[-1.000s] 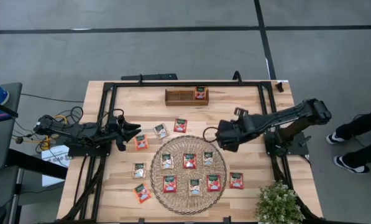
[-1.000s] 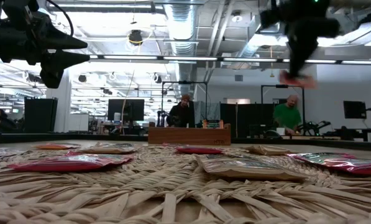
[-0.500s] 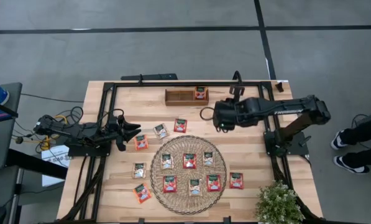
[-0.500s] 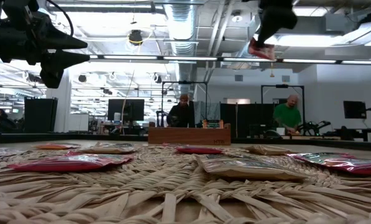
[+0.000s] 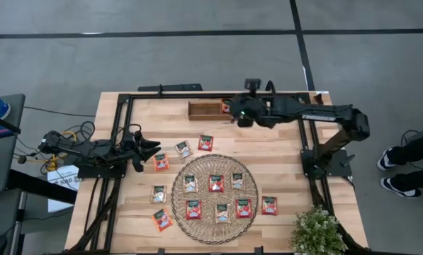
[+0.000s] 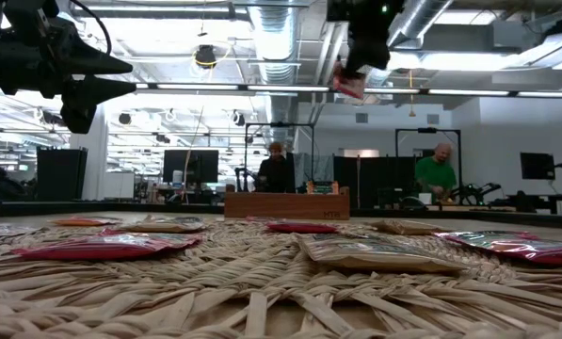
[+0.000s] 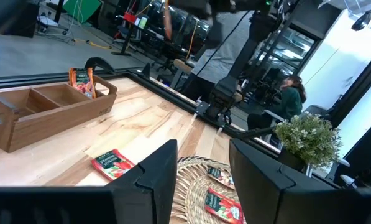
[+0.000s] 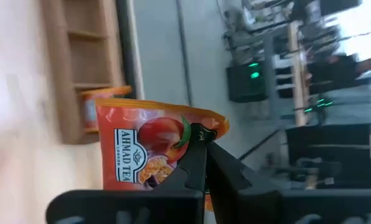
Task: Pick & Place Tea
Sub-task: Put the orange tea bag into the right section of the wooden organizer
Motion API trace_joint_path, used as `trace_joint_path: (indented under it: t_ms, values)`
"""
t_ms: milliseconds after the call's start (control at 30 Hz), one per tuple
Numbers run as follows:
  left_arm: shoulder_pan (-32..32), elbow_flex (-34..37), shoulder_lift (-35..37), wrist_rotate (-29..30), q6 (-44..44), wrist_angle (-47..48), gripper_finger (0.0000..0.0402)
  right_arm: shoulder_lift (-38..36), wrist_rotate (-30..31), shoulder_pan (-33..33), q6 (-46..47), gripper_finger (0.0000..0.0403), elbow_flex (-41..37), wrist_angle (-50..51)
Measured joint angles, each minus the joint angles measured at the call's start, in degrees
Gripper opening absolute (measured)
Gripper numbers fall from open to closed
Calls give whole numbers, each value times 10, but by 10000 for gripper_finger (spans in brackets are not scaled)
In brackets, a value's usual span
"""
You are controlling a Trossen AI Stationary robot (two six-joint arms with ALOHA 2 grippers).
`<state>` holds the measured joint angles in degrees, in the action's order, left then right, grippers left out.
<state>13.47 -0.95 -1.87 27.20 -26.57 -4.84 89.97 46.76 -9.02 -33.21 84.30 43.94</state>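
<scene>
Sachet [image 8: 141, 158] hangs pinched by one edge in the right gripper's [image 8: 201, 149] pressed-together jaws above the wooden tray [image 5: 205, 110] at table's 12 o'clock; looks light, thin, floppy, likely slick, so edge pinch suits; left gripper [image 5: 149, 150] idles spread at 9 o'clock.

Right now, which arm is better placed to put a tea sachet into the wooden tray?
The right arm. Its claw is shut on a red-orange sachet above the tray. The left claw holds nothing and waits far from the tray.

Right end effector [image 5: 234, 113] clamped, raised
</scene>
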Motion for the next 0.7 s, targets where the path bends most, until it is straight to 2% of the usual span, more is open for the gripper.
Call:
trace_joint_path:
  t_ms: [133,333,533,700]
  values:
    - [0,0,0,0,0,0,138,56,1,-23,-74,0,-1,-54]
    - [0,0,0,-5,0,0,138,130,-1,-52,-128,0,0,-125]
    - [0,0,0,-6,0,0,138,176,-3,-83,-124,0,-1,-164]
    - [0,0,0,-4,3,1,138,198,-32,-99,-103,0,2,-187]
